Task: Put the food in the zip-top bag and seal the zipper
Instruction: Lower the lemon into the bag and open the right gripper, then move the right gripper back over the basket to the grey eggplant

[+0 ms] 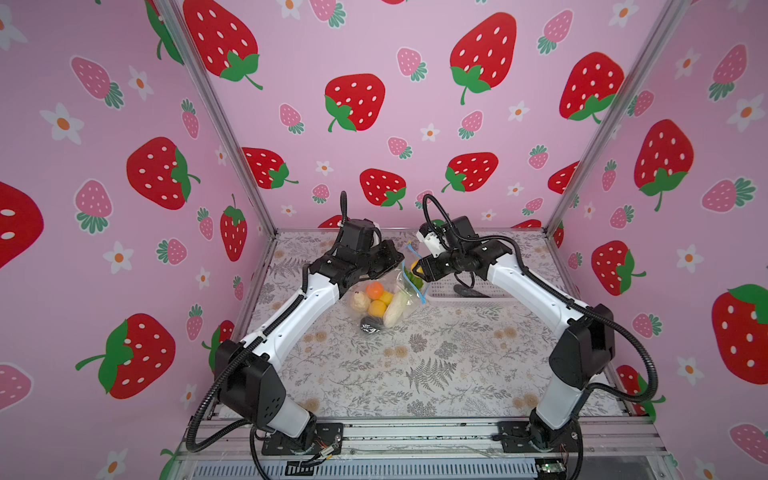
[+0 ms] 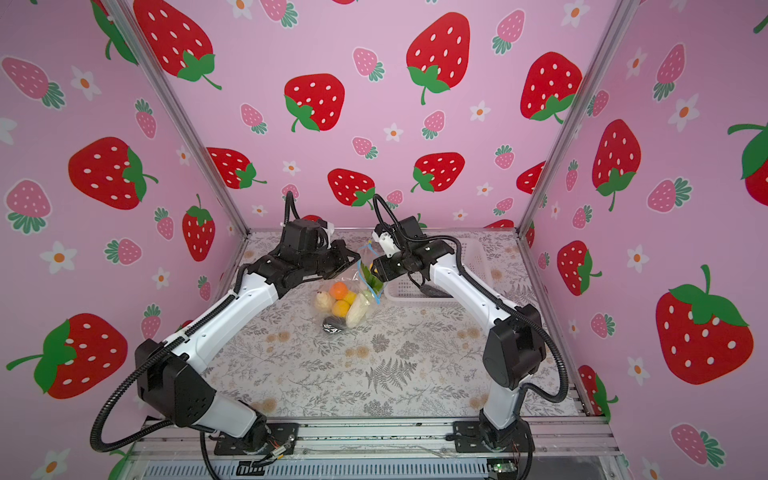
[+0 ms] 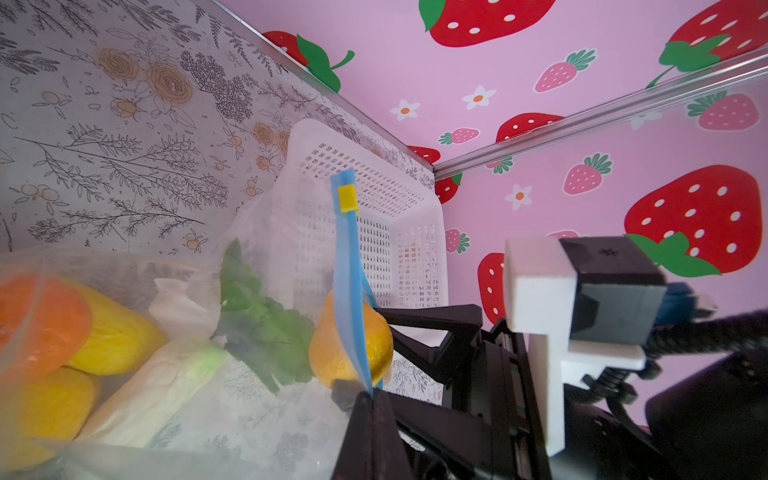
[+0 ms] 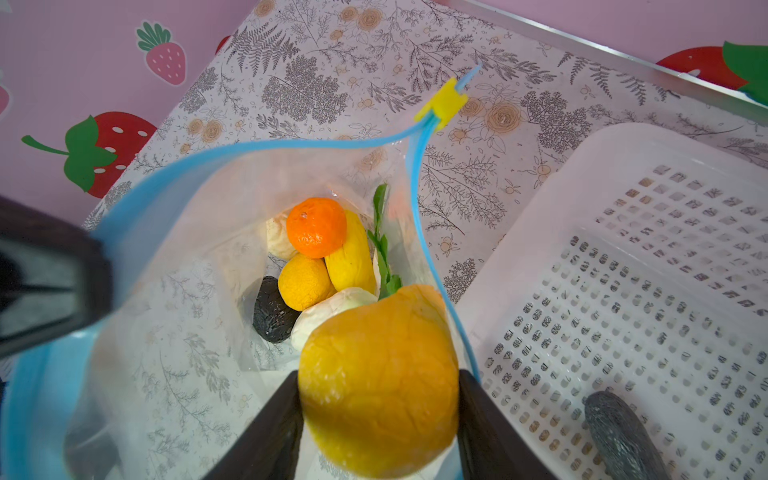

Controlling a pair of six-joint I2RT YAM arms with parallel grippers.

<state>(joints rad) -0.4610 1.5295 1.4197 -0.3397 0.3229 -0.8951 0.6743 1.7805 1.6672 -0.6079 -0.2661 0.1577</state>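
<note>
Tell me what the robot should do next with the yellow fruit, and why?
Probably open the right gripper and let the fruit drop. It is at the open mouth of the bag, the left gripper pinches the zipper to hold it up, and the other food lies below.

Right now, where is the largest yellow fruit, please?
In the right wrist view, the fruit sits in the right gripper, at the bag's open mouth.
</note>
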